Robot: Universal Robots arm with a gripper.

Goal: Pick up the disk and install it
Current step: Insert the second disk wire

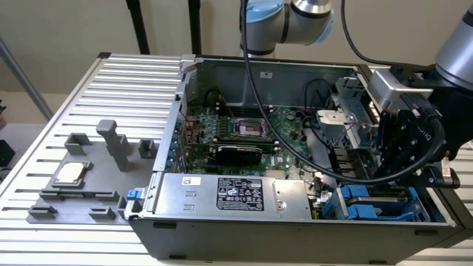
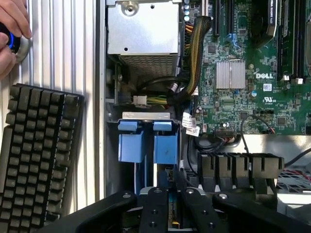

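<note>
Tool (image 2: 167,204) at lower centre of wrist view, fingers nearly closed, pinching edge of disk (image 2: 170,221) between pads; disk standing on edge, low in blue drive cage (image 1: 380,202) at lower right of exterior view, apparently partly seated. Judgement: disk rigid metal, moderately heavy, shock-sensitive; smooth faces slippery, so blue carrier frame edges give safest hold. Blue carrier tabs (image 2: 148,141) just beyond tool. Further in: cable bundle (image 2: 194,53), motherboard (image 2: 252,73). Keyboard (image 2: 34,160) on desk (image 2: 58,48) outside case; person's hand (image 2: 12,34) upper left.
</note>
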